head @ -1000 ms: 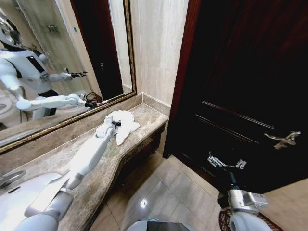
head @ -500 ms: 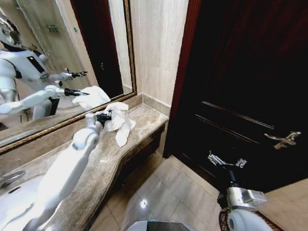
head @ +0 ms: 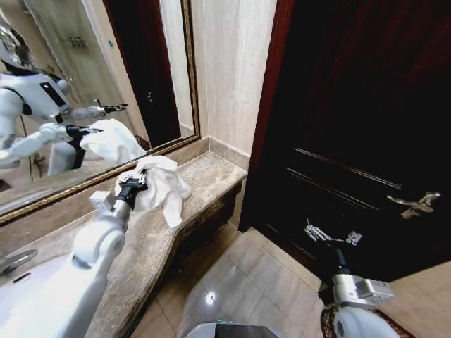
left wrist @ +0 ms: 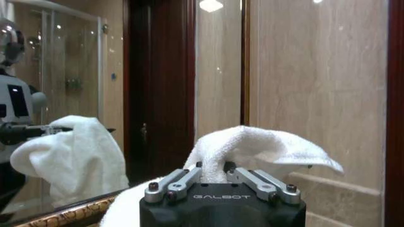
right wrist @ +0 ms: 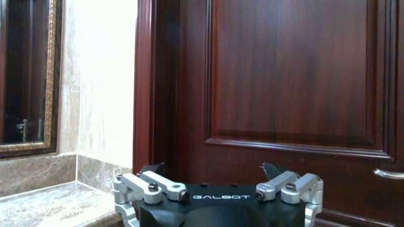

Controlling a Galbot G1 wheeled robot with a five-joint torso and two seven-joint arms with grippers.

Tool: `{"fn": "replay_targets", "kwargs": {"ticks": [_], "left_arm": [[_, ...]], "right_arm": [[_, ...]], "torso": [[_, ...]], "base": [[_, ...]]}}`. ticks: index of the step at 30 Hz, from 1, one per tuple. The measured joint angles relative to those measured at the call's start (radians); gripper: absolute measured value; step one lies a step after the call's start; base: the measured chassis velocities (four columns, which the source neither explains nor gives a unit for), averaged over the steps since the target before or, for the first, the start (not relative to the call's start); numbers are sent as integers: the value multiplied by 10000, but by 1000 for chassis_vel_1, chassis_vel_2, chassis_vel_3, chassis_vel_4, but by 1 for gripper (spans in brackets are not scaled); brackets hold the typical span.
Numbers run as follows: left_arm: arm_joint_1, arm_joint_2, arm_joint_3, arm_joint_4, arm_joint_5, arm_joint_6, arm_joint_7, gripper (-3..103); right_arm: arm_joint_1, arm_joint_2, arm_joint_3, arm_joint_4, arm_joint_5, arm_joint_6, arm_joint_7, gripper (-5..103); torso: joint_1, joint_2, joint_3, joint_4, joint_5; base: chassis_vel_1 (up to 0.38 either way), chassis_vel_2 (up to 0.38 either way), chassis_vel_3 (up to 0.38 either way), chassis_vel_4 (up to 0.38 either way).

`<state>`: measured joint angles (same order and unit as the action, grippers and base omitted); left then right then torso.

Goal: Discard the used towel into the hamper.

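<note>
Left gripper: you are seeing the left gripper (head: 132, 182) clamping the towel (head: 163, 184), fingers pinched together on a fold near the cloth's upper edge; in the left wrist view the fabric is bunching up out of the narrow gap between them (left wrist: 213, 166).
Why held so: pinching one bunched fold is letting the rest of the cloth drape free, which looks to me like the easy way to carry something limp off a surface.
Towel location: it is hanging over the marble counter (head: 204, 179), at about 9 o'clock from the middle of the head view, just in front of the mirror (head: 84, 84).
Towel axis: its long axis is running from the grip down toward 5 o'clock, the loose tail pointing at the counter's front edge; whether that tail is brushing the stone, you cannot tell.
Right gripper: the right gripper (head: 331, 238) is waiting low at 4 o'clock before the dark wooden door (head: 352, 105), fingers spread apart and holding nothing (right wrist: 215, 177).
Progress: by my reading the towel is in hand and the drop is not yet done.
</note>
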<state>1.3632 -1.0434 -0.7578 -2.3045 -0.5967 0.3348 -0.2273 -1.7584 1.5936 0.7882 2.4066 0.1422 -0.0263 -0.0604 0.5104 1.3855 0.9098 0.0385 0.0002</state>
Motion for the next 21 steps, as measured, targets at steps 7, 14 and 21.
{"fn": "replay_targets", "kwargs": {"ticks": [7, 14, 21], "left_arm": [[1338, -625, -434, -266, 661, -1043, 440, 10], [2795, -1311, -764, -418, 1116, -2116, 1358, 10], [3549, -2213, -52, -547, 2190, -2825, 1424, 10]], "right_arm": [[-64, -85, 93, 253, 111, -400, 158, 100], [-89, -100, 169, 285, 252, -417, 174, 100], [-107, -180, 265, 278, 360, -494, 200, 100]], "torso": [[1, 0, 1, -3, -2], [0, 0, 1, 0, -2], [1, -1, 1, -1, 0]], "base": [[0, 0, 0, 0], [0, 0, 0, 0], [0, 0, 0, 0]]}}
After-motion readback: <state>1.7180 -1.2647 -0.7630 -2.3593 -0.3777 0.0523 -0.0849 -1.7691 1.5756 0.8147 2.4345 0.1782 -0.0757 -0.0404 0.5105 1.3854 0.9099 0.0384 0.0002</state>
